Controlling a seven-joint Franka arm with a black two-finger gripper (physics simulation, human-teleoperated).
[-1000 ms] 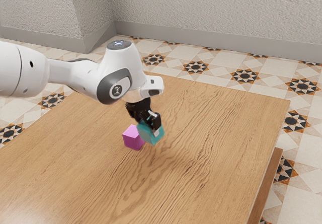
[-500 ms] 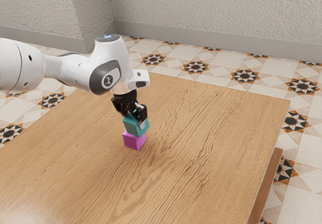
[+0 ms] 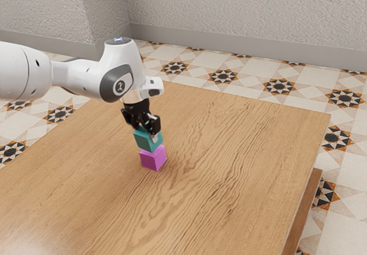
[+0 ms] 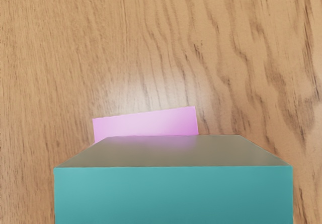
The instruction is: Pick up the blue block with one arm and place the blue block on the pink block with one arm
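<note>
The teal-blue block (image 3: 147, 140) hangs between the black fingers of my gripper (image 3: 145, 134), which is shut on it. Its underside is still clearly above the top of the pink block (image 3: 153, 157), sitting a little toward the exterior view's left of the pink block's middle. The pink block rests on the wooden table (image 3: 229, 169). From the wrist, the blue block (image 4: 173, 183) is large and close under my hand, and a strip of the pink block (image 4: 146, 123) shows past its far edge.
The table's edge (image 3: 301, 209) runs along the exterior view's right, with patterned floor tiles (image 3: 344, 152) beyond it. Grey walls (image 3: 229, 8) stand at the back. Bare wood surrounds the two blocks.
My arm has carried the blue block from the pink block's right side toward the exterior view's left, over the pink block, and still holds it above its top.
</note>
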